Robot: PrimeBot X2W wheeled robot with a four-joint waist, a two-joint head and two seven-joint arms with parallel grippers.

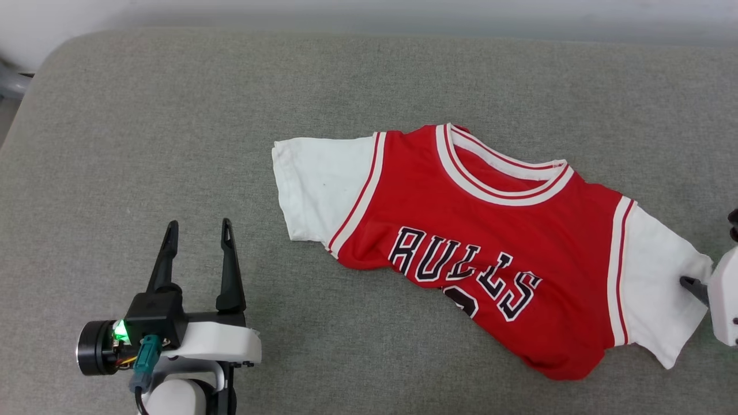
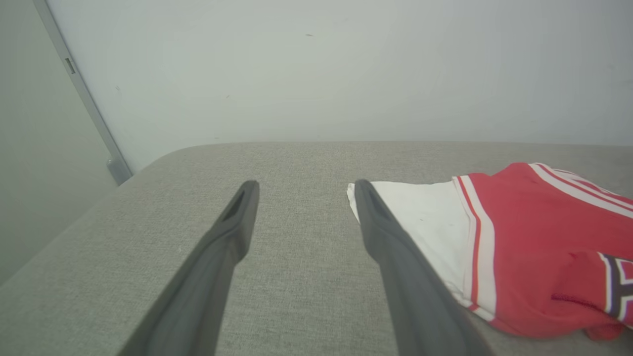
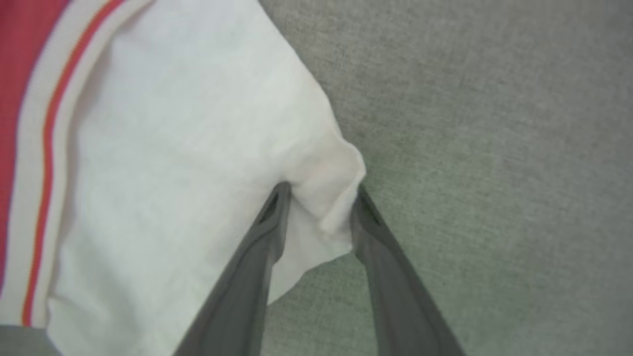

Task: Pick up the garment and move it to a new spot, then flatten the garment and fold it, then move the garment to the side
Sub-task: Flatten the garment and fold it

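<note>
The jersey (image 1: 490, 230) lies front up on the grey cushion (image 1: 173, 115), right of the middle in the head view, collar toward the far edge, its lower part tucked under below the BULLS lettering and its white sleeves spread to either side. The right gripper (image 3: 319, 198) is at the outer corner of the right-hand sleeve, its two fingers pinching a bunched fold of white cloth between their tips. The left gripper (image 1: 199, 227) hovers near the other sleeve, clear of it, fingers spread wide with nothing between them, pointing toward the wall (image 2: 321, 74).
</note>
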